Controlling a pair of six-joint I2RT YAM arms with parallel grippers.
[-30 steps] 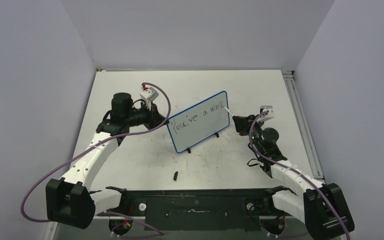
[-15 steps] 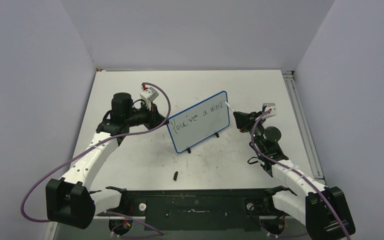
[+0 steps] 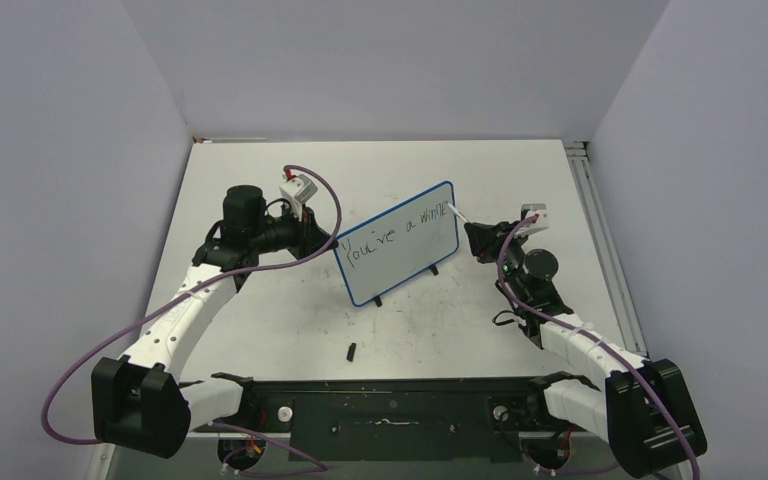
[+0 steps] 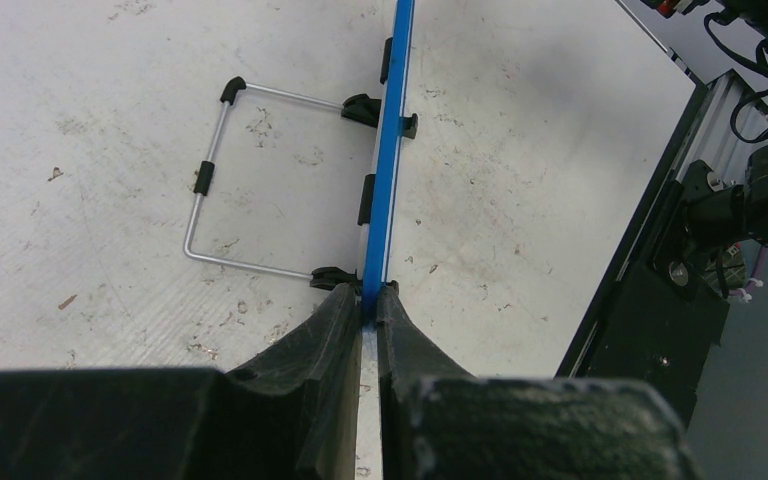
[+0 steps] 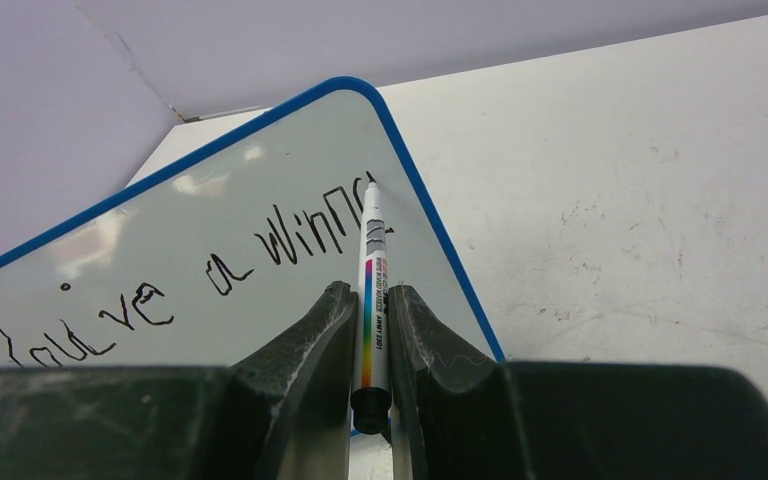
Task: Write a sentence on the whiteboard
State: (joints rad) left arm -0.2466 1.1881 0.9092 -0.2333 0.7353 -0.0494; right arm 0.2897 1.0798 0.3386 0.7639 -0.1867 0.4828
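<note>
Left gripper (image 4: 364, 300) clenched on the whiteboard (image 3: 400, 245) left edge, which sits between both fingers. Right gripper (image 5: 368, 310) grasps one marker (image 5: 373, 250), tip on the board at the end of the sentence (image 5: 150, 306), by the far-right corner. The board stands mid table (image 3: 260, 320), long axis near-left to far-right. One board, one written line.

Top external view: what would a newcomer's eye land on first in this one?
The blue-framed whiteboard standing in the middle of the table, with the sentence "You've a winn..." slanting across it. At its right end, the right gripper holds a marker with the tip at the last letter, while the left gripper pinches the board's left edge.
</note>
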